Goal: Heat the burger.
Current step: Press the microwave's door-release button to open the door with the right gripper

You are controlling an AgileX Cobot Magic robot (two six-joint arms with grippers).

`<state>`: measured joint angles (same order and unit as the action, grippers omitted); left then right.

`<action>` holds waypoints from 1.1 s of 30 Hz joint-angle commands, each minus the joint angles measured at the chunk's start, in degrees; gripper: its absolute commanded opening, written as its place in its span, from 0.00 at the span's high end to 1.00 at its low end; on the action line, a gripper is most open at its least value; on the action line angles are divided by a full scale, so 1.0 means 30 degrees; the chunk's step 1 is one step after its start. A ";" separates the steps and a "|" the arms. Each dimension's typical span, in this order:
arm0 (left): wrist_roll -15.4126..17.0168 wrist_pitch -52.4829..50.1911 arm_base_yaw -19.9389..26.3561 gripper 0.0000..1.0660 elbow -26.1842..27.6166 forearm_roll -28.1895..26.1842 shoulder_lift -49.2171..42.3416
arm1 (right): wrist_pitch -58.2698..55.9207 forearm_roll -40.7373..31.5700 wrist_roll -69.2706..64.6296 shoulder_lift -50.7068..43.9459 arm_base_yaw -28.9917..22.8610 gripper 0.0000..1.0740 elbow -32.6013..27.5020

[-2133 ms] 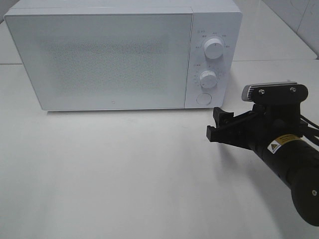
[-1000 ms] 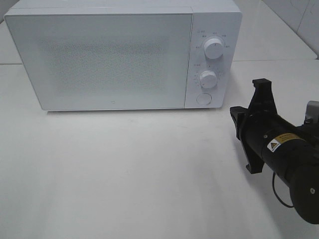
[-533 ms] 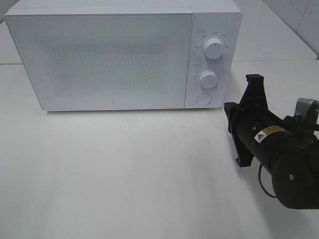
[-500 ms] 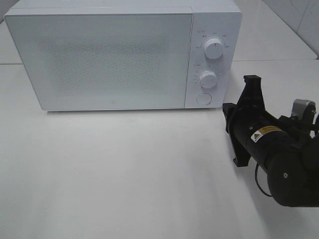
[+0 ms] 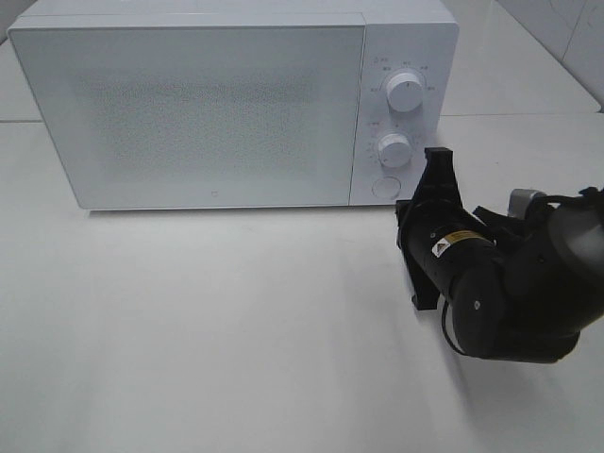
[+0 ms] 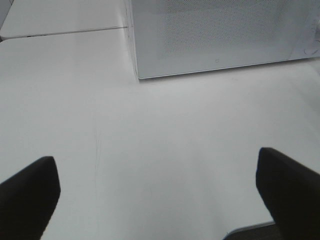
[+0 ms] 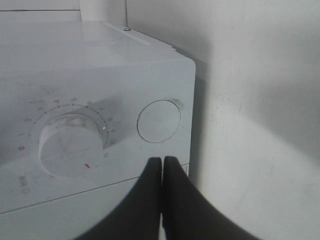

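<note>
Presently my right gripper (image 7: 162, 162), fingers pressed together, points at the microwave's (image 5: 208, 113) round button (image 7: 159, 121) from its 4 o'clock in the high view, my left gripper (image 6: 155, 167) is spread wide over the table (image 6: 150, 125), and I cannot tell where the burger is.

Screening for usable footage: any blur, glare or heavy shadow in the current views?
Exterior high: even light, sharp, faint shadow under the microwave. Left wrist: the left gripper's fingers are dark blurs, table washed out. Right wrist: shut right gripper out of focus, the dial dim and soft.
</note>
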<state>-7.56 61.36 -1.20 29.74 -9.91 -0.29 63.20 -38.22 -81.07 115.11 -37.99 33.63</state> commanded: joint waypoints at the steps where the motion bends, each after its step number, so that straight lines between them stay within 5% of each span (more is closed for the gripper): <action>1: 0.0153 -0.0038 0.0057 0.06 -0.0038 -0.0210 -0.0325 | -0.0095 0.0076 0.0306 0.0325 0.0000 1.00 0.0592; 33: 0.0153 -0.0038 0.0057 0.06 -0.0038 -0.0210 -0.0325 | -0.1566 0.1451 0.0229 0.2464 0.1986 1.00 0.4125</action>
<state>-7.56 61.36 -1.20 29.74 -9.91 -0.29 58.56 -34.09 -79.93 122.61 -32.14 45.55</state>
